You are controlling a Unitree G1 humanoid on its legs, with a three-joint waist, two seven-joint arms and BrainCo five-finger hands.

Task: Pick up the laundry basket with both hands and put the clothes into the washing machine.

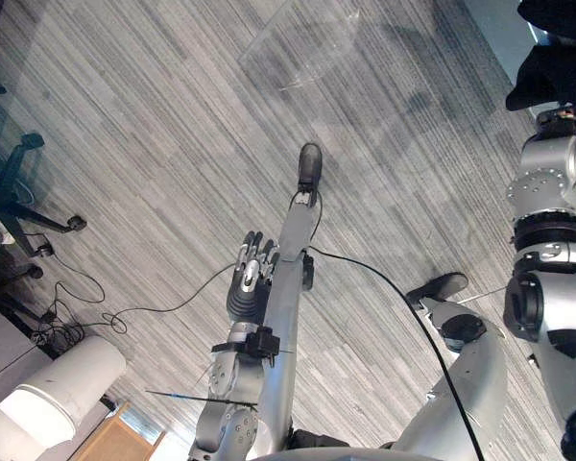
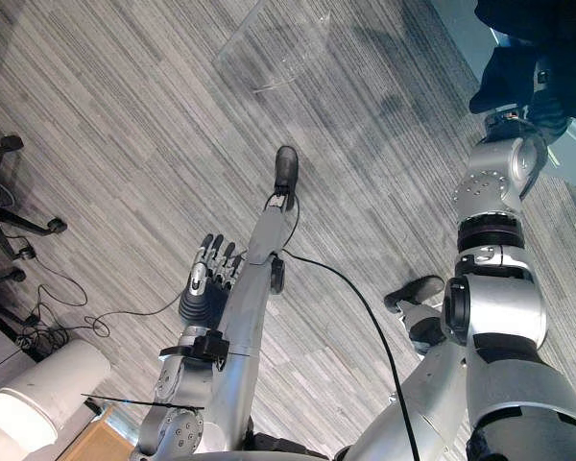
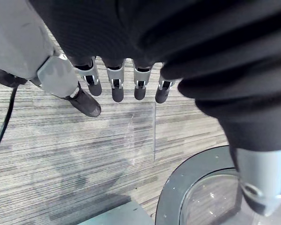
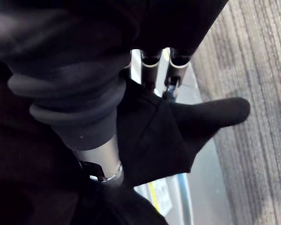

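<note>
A black garment [image 1: 549, 60] is bunched at the upper right, at the end of my raised right arm. In the right wrist view the right hand [image 4: 152, 70] is closing its fingers and thumb on this dark cloth [image 4: 178, 126], which hangs over a pale machine surface [image 4: 175, 197]. My left hand [image 1: 252, 272] hangs low over the striped carpet, its fingers [image 3: 116, 84] straight and holding nothing. Past them the left wrist view shows the round grey washing machine door [image 3: 187, 187] with its glass.
A black office chair [image 1: 10, 182] stands at the left, with a white cylindrical bin [image 1: 58, 384] and a wooden edge [image 1: 115, 442] at the lower left. A clear floor mat [image 1: 298, 48] lies on the carpet at the top. A pale blue-grey surface [image 1: 499, 29] fills the top right corner.
</note>
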